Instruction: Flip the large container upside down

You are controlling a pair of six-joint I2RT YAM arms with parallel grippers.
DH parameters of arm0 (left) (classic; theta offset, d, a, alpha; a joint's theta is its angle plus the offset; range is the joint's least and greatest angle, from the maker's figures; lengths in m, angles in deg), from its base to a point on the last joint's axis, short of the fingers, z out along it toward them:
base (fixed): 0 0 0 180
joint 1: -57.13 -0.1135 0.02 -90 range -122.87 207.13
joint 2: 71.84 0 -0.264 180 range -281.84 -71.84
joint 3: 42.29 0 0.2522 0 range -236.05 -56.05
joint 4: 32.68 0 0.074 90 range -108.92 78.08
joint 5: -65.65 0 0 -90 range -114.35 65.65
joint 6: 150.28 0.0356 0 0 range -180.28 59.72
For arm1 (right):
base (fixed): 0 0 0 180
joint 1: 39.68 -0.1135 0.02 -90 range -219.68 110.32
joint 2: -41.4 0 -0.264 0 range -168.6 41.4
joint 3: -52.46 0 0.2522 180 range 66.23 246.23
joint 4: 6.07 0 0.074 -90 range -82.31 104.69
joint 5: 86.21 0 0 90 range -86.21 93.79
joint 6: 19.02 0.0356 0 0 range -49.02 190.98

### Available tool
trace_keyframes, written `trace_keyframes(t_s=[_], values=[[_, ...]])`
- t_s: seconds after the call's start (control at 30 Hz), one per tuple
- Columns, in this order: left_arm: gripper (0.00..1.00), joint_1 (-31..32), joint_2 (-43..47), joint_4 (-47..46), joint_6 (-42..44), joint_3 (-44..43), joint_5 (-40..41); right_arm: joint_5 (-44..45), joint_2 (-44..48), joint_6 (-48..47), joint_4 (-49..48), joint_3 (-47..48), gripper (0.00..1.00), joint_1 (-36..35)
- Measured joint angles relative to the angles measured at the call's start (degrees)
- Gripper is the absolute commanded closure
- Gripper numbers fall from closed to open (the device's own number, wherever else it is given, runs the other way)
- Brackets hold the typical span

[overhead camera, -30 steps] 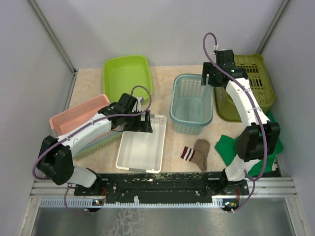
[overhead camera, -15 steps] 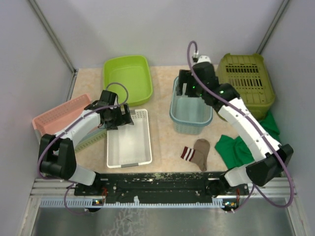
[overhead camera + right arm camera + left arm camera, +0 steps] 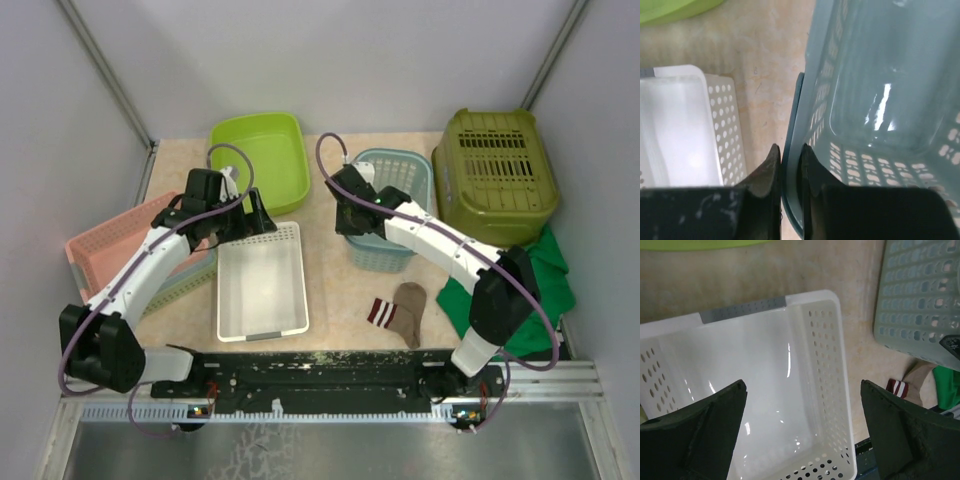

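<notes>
The olive-green container (image 3: pixel 495 170), the largest one in view, lies bottom up at the back right with no gripper near it. Just left of it a teal basket (image 3: pixel 385 255) stands upright. My right gripper (image 3: pixel 352 215) is at the teal basket's left side. In the right wrist view the right gripper (image 3: pixel 789 150) is shut on the rim of the teal basket (image 3: pixel 880 100), one finger inside and one outside. My left gripper (image 3: pixel 250 220) hangs wide open over the far end of a white tray (image 3: pixel 262 285). In the left wrist view the left gripper (image 3: pixel 802 385) holds nothing above the white tray (image 3: pixel 755 390).
A lime-green tub (image 3: pixel 258 160) sits at the back, left of the teal basket. A pink basket (image 3: pixel 110 245) leans on a pale green one (image 3: pixel 185 285) at the left. A striped brown sock (image 3: pixel 398 310) and a green cloth (image 3: pixel 545 280) lie at the front right.
The olive-green container went from tilted to bottom up. My right arm swung left from it to the teal basket and shut on its rim. The white tray shifted left and my left gripper drew back.
</notes>
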Motion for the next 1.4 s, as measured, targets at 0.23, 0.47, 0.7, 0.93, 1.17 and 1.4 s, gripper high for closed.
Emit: trace_keyframes(t_s=[0.23, 0.47, 0.7, 0.93, 1.17, 1.4], values=[[0.01, 0.0, 2.0, -1.2, 0.3, -2.3, -0.7, -1.7, 0.0, -1.7, 0.8, 5.2, 1.00, 0.5], [0.01, 0.0, 2.0, -3.0, 0.3, -3.5, -1.5, -23.6, 4.3, -0.7, -15.7, 0.2, 1.00, 9.3], [0.01, 0.0, 2.0, -6.0, 0.3, -5.3, -5.8, -43.4, 10.6, 7.8, -40.9, -18.2, 1.00, 24.3], [0.01, 0.0, 2.0, -8.3, 0.4, -5.3, -13.2, -56.5, 10.5, 17.7, -59.0, -30.9, 0.81, 32.6], [0.01, 0.0, 1.0, -10.8, -0.2, -5.2, -18.1, -53.0, 11.0, 8.1, -43.1, -26.6, 0.44, 33.4], [0.01, 0.7, -0.3, -14.6, -2.4, -1.7, -16.8, -41.2, 15.0, 0.2, -24.2, -21.4, 0.32, 32.3]])
